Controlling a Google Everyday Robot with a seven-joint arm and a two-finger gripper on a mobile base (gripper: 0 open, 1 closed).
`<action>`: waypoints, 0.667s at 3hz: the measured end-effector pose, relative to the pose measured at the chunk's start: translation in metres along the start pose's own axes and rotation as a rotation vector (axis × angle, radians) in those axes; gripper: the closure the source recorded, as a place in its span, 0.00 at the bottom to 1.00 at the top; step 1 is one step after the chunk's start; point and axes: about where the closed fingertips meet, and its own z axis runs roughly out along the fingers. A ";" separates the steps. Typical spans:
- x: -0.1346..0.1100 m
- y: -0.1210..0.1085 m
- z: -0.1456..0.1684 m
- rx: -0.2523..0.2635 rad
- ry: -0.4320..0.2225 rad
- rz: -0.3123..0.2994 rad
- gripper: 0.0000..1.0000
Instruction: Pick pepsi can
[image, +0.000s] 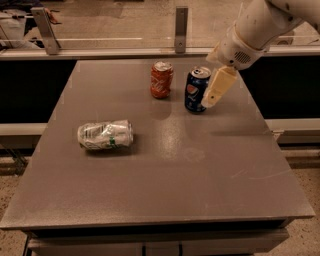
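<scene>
The pepsi can (196, 91) is dark blue with a round red-white-blue logo and a silver top. It stands upright at the back of the grey table (165, 170), right of centre. My gripper (212, 95) hangs from the white arm (255, 30) at the upper right. It points down and to the left, right beside the can's right side, at about the can's height. I cannot tell whether it touches the can.
An orange-red can (161, 80) stands upright just left of the pepsi can. A crushed silver-and-green can (105, 135) lies on its side at the table's left. A glass barrier with metal posts (181, 27) runs behind the table.
</scene>
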 end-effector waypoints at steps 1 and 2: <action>0.000 0.000 0.002 -0.003 0.000 -0.001 0.42; -0.001 0.001 0.004 -0.006 0.000 -0.003 0.65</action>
